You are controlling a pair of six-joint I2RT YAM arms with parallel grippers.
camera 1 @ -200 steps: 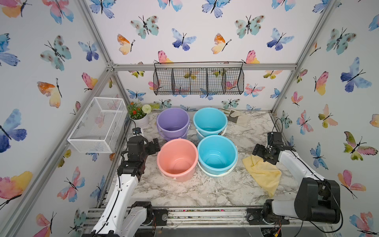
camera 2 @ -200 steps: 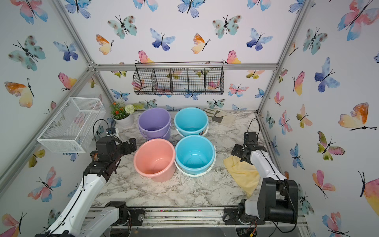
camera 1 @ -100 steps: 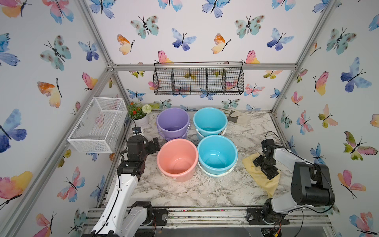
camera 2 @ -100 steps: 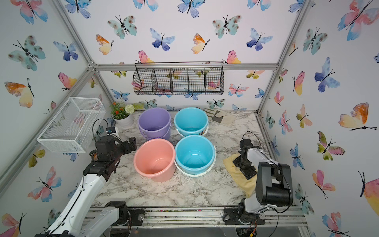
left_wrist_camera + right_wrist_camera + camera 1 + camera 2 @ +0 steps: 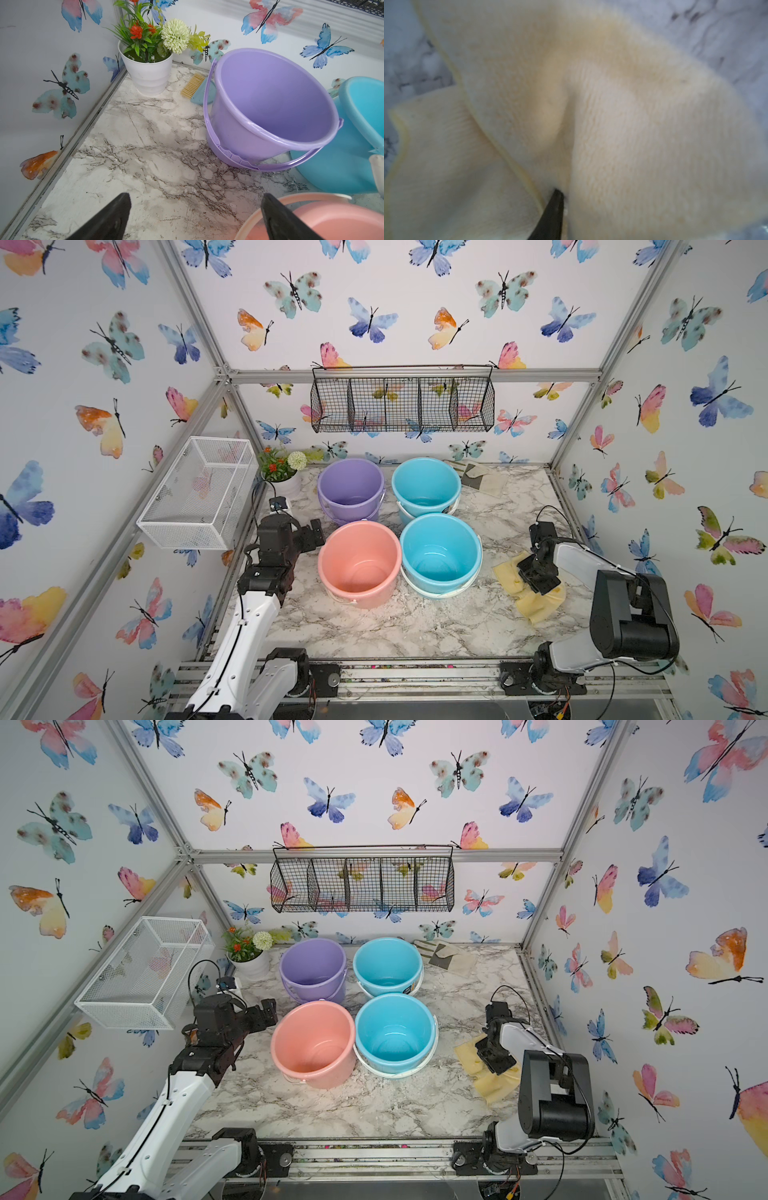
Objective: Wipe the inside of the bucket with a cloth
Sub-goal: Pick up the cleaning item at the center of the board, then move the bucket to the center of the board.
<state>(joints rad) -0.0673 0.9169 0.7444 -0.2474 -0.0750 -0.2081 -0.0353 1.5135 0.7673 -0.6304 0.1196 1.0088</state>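
1. Cloth (image 5: 536, 608): pale yellow, soft, with a fleecy nap and a thin hem of stronger yellow. It is rumpled. In the right wrist view (image 5: 633, 124) I see one flap lapped over another.
2. Place: on the table (image 5: 395, 630), on the robot's right side. It is apart from all the buckets and nearest the near blue bucket (image 5: 440, 556). In both top views its middle is hidden under the right hand (image 5: 536, 580).
3. Right hand: down on the cloth, drawn in on a raised fold. In the wrist view I see one black fingertip (image 5: 553, 207) pressed against the pleat. The other finger is covered by fabric.
4. Left hand (image 5: 312, 534): spread wide with nothing in it, over the table just beside the pink bucket (image 5: 359, 568). In the left wrist view (image 5: 194, 196) one finger shows in front of the pink rim.
5. Buckets: four, upright, set in a square. The pink and near blue ones stand in front. The purple bucket (image 5: 350, 485) and far blue bucket (image 5: 426, 485) stand behind them.
6. Sundries: a beige rag (image 5: 478, 481) with a dark patch lies at the far right of the table. A flower pot (image 5: 286, 483) stands at the far left, and a brush (image 5: 193, 86) lies between the pot and the purple bucket.
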